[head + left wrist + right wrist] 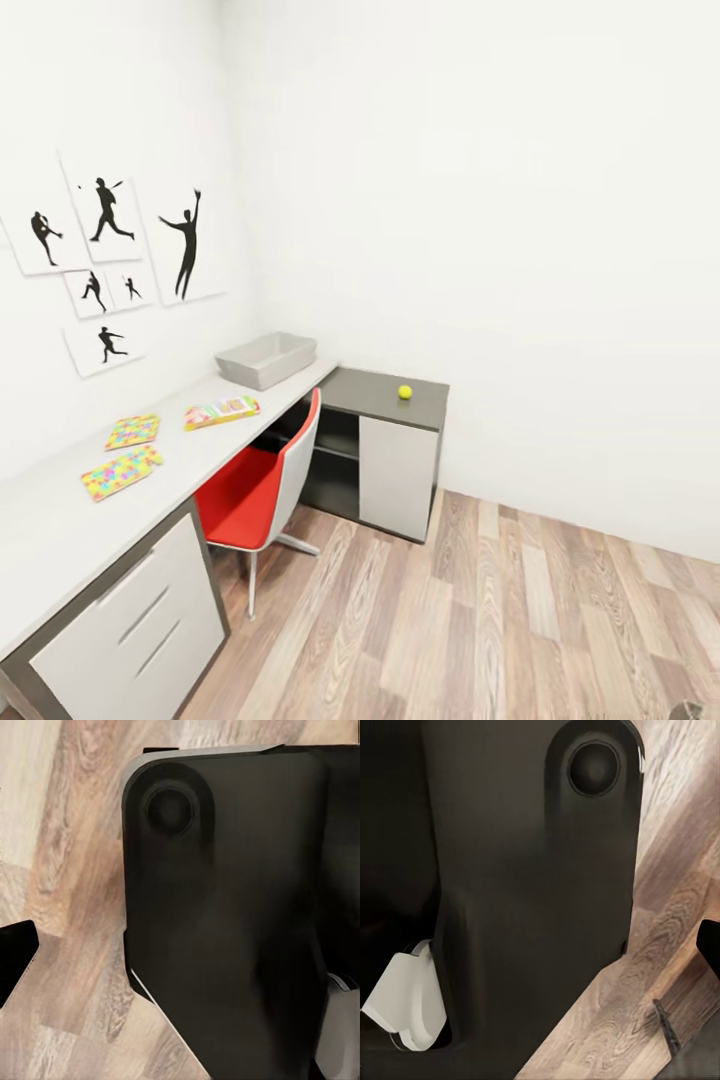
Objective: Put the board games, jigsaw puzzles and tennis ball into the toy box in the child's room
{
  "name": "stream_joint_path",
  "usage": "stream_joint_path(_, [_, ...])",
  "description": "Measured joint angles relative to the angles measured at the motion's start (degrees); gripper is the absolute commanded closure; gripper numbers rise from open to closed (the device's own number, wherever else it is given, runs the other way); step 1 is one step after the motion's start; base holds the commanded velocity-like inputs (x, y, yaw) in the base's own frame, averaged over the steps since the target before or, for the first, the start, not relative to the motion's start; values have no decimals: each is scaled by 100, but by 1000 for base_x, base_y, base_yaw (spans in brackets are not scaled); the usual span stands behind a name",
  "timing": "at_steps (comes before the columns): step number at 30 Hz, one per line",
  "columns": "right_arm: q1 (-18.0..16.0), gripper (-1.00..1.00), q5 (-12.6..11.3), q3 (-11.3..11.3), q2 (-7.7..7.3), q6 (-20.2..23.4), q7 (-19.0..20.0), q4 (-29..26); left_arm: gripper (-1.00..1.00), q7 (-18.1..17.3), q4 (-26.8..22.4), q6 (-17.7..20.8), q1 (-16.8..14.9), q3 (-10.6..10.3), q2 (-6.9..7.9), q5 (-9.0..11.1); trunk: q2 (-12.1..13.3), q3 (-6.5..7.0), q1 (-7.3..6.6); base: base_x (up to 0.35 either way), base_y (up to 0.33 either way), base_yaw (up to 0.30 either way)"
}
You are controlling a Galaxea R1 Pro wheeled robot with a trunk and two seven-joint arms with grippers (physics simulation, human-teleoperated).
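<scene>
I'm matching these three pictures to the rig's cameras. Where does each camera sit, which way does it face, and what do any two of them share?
Head view: on the robot's head, looking forward and down at the table, toy box, two jigsaw puzzles, board game and tennis ball.
Left wrist view: near the left gripper, facing down past the robot's dark body to the wood floor.
Right wrist view: the same on the right, dark body.
All three share the wood floor.

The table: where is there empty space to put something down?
The white table is bare at its near end, from the two jigsaw puzzles towards the drawers. Another free strip lies between the board game and the toy box. The dark lower section is open around the tennis ball. It is busiest around the puzzles and the game.
</scene>
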Motion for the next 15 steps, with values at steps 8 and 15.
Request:
stream_joint_path(8, [0,-100,0,0,-2,1,0,1,-100,0,0,-4,1,-4,43,-3,321,144,-176,0,0,-277])
stream_joint_path(15, [0,-100,0,2,7,1,0,1,-100,0,0,3,0,-17,55,-3,602,270,-330,0,0,-277])
